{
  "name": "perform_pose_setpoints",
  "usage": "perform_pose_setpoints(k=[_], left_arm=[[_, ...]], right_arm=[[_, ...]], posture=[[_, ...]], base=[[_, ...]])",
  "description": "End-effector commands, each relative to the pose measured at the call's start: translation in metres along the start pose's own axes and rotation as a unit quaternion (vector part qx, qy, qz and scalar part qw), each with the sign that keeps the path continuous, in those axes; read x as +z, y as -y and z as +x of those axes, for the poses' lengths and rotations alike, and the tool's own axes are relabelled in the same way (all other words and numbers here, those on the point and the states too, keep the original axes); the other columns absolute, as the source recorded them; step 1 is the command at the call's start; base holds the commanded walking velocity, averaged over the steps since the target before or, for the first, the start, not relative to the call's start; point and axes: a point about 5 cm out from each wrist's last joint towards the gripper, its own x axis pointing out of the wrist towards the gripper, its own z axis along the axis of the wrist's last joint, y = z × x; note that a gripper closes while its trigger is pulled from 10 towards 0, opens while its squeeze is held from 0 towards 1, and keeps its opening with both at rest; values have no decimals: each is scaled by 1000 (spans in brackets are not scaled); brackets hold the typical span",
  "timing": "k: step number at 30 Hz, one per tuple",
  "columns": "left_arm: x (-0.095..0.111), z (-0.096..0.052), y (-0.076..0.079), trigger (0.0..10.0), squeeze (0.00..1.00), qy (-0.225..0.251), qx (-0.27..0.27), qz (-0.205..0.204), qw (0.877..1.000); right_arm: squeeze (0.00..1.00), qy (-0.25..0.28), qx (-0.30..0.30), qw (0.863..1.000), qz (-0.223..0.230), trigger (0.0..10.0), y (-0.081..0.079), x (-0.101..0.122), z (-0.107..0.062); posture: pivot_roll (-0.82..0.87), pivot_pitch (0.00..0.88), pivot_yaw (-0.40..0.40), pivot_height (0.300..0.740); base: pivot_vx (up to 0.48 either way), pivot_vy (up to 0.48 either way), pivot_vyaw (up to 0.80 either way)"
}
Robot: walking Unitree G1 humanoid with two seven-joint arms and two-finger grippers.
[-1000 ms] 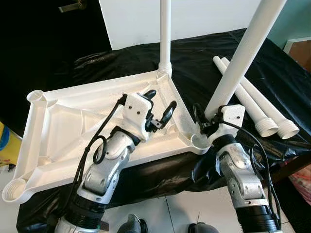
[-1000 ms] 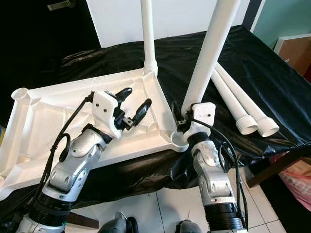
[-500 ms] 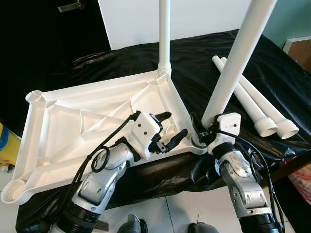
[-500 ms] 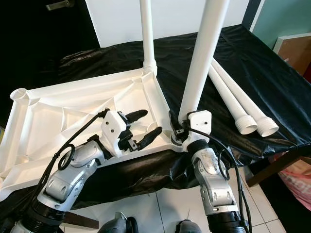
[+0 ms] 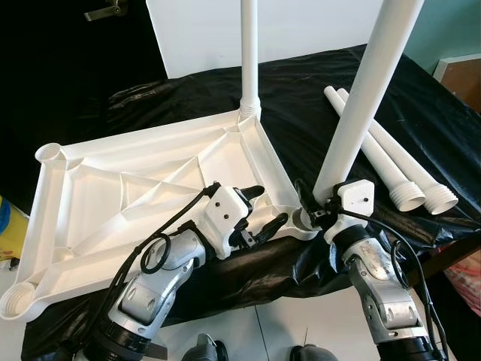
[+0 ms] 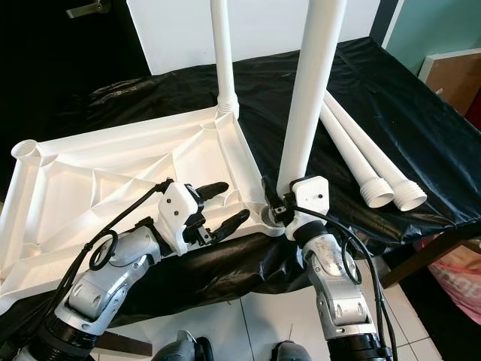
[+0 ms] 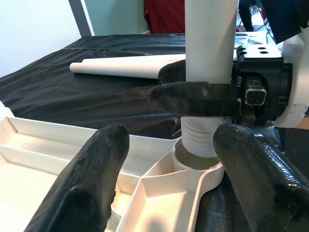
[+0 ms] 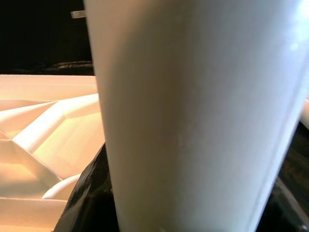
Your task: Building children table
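While your right gripper (image 5: 310,213) is clamping its fingers around the white table leg (image 5: 362,105), the leg's threaded end is sitting in the corner socket (image 7: 195,166) of the upturned white tabletop (image 5: 143,188). Your left gripper (image 5: 260,209) is hovering spread wide, its fingers (image 7: 89,181) flanking that socket.

The near corner socket (image 5: 301,219) was crowded by the held leg (image 5: 361,105) and both grippers; the tabletop's ribbed underside (image 5: 128,195) was left unobstructed.
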Motion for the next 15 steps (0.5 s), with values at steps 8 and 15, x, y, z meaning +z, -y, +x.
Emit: perform_pose_setpoints(k=[8,15], left_arm=[[0,-4,2,10000,0,-6,-24,1,1000],[0,-5,2,10000,0,-8,-22,3,1000]], right_arm=[[0,-26,84,995,-51,10000,-22,-17,2],[0,-28,111,991,-67,10000,-28,-21,-4]], posture=[[-50,118,51,740],[-45,117,49,740]], base=[[0,0,0],[0,0,0]])
